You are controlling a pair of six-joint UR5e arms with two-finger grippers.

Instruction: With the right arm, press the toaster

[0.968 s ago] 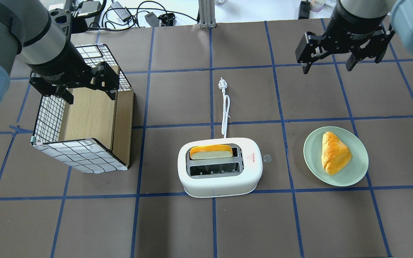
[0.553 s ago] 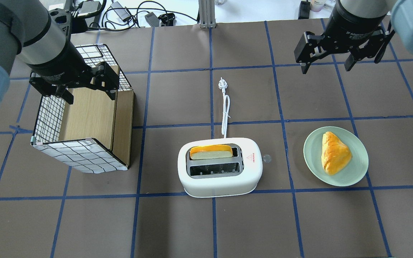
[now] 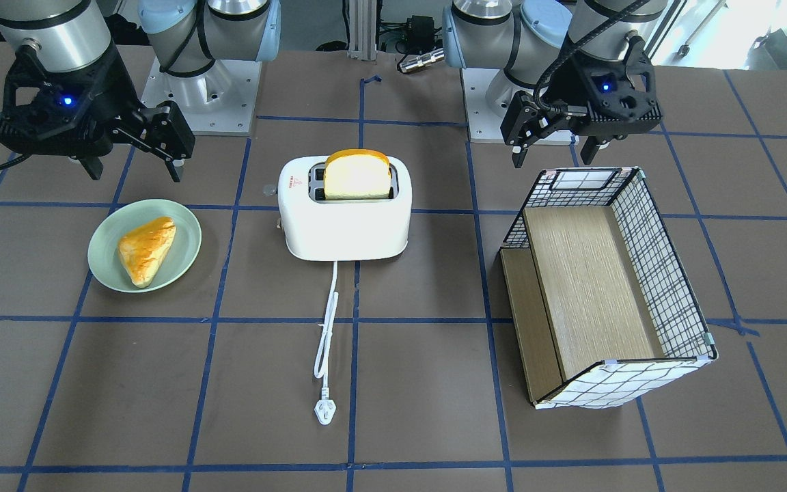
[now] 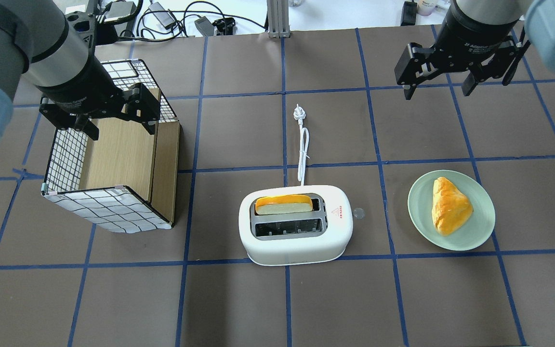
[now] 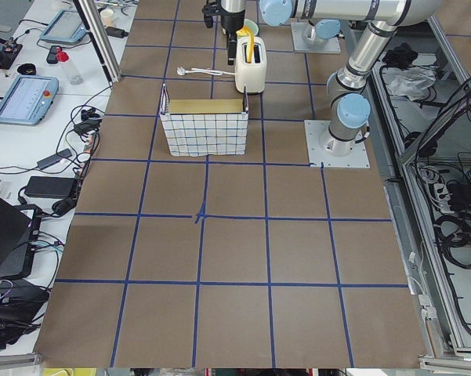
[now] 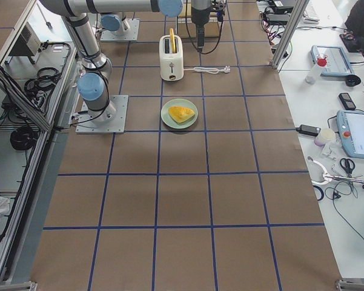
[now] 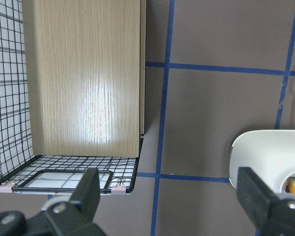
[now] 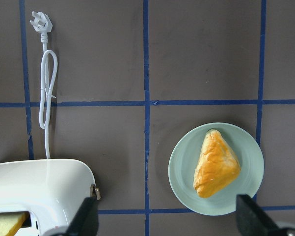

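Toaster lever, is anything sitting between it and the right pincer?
Nothing visible does. The right pincer hangs open, beyond the toaster and off to its right. The lever sticks out of the toaster's right end with nothing against it. The plate with the pastry lies farther right, off that line.

1. The right gripper (image 4: pixel 437 88) hangs above the table, beyond the toaster (image 4: pixel 297 246) and toward the robot's right of it. It is well apart from the toaster, with its jaws spread wide.
2. The left gripper (image 4: pixel 121 127) hangs off to the toaster's other side, also well apart, jaws equally wide.
3. Each gripper points straight down, a blue light lit on its black body.
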